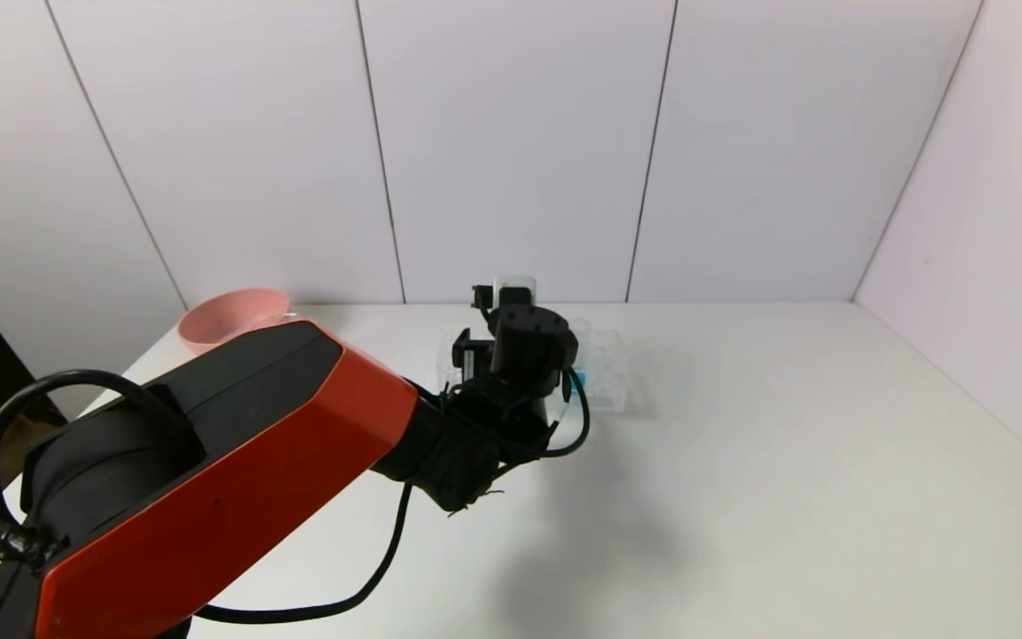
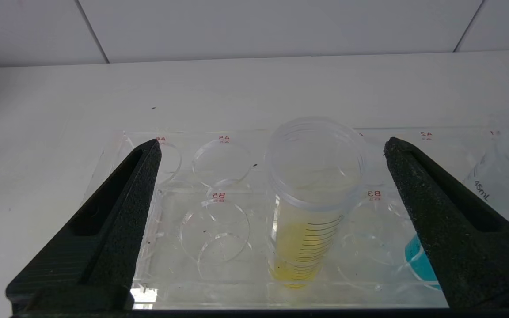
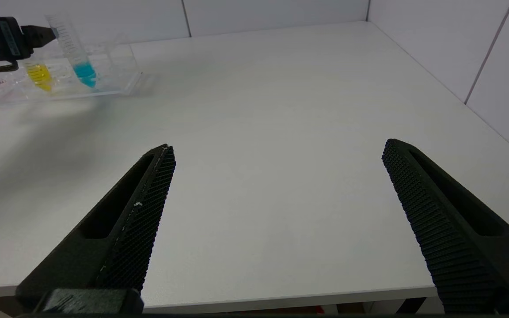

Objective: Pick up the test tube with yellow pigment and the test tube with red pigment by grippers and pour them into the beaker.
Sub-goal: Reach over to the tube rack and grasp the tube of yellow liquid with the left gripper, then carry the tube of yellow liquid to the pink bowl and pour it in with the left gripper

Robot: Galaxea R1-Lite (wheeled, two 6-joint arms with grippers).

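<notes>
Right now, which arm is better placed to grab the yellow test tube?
The left. The left gripper is open with its fingers either side of the test tube with yellow pigment in the clear rack. The right gripper is open over bare table, far from the rack.

head high, wrists low, sharing rack (image 2: 254, 212)

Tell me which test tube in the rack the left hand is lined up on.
The test tube with yellow pigment: it stands upright in the clear rack, centred between the open fingers of the left hand. The blue-liquid tube sits off to one side, behind a finger.
</notes>
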